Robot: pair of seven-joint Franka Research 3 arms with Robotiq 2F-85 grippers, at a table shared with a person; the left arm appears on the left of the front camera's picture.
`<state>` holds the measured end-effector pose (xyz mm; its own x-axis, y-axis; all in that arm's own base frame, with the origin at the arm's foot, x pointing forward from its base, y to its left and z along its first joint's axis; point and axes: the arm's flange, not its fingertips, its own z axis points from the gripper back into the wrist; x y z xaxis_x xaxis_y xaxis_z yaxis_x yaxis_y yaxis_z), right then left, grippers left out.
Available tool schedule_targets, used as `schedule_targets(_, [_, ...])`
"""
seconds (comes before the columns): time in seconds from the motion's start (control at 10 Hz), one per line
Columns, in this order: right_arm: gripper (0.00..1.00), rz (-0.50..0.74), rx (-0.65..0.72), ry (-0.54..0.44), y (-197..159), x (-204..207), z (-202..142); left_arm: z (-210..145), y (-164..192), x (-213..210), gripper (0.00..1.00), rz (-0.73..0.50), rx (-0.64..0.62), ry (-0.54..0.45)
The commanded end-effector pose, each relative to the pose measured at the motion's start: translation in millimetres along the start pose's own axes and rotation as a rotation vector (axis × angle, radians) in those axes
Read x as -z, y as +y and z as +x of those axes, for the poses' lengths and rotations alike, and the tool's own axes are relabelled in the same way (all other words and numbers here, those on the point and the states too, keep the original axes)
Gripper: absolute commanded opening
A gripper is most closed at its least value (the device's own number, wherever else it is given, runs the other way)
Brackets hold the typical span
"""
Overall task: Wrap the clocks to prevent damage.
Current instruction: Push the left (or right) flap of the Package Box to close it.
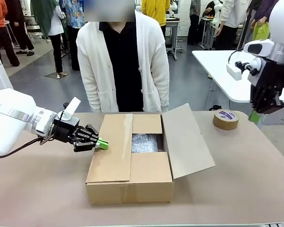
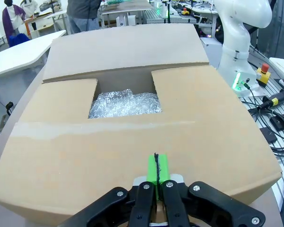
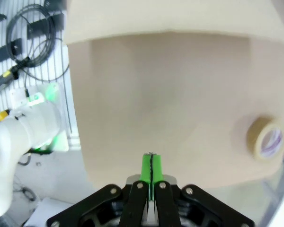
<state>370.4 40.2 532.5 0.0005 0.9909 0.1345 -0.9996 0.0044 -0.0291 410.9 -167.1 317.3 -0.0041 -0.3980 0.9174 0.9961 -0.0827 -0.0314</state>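
You are holding the left gripper [image 1: 103, 144] with its pads pressed together and empty, its tip meeting the left flap of the box [image 1: 128, 187], which is lying folded down. Bubble wrap [image 1: 146, 142] is showing in the gap between the flaps; what it is covering cannot be told. Your right gripper [image 1: 254, 117] is hanging with jaws together, gripping nothing, above the right end of the table [image 1: 236, 179], near the tape [image 1: 226, 119].

I see clear bubble wrap [image 1: 146, 143] inside the brown cardboard box [image 1: 130, 182]. A brown tape roll [image 1: 226, 119] lies at its two o'clock.
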Motion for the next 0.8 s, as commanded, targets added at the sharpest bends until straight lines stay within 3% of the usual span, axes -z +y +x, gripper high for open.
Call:
schedule_targets(0.0, [0.01, 0.018, -0.114, -0.274, -5.0, 30.0, -22.2, -4.8, 0.6, 1.6, 0.0, 0.006, 0.001, 0.007])
schedule_targets(0.4, [0.01, -0.012, -0.118, -0.508, -13.8, 83.8, -45.3, -4.8, 0.6, 1.6, 0.0, 0.006, 0.001, 0.007])
schedule_targets(0.5, [0.01, -0.007, -0.052, -0.503, -14.5, 83.3, -45.2, -4.8, 0.6, 1.6, 0.0, 0.006, 0.001, 0.007])
schedule_targets(0.6, [0.01, -0.001, -0.101, -0.44, -9.4, 73.0, -44.8, -4.8, 0.6, 1.6, 0.0, 0.006, 0.001, 0.007])
schedule_targets(0.7, [0.01, -0.001, -0.101, -0.44, -9.4, 73.0, -44.8, -4.8, 0.6, 1.6, 0.0, 0.006, 0.001, 0.007])
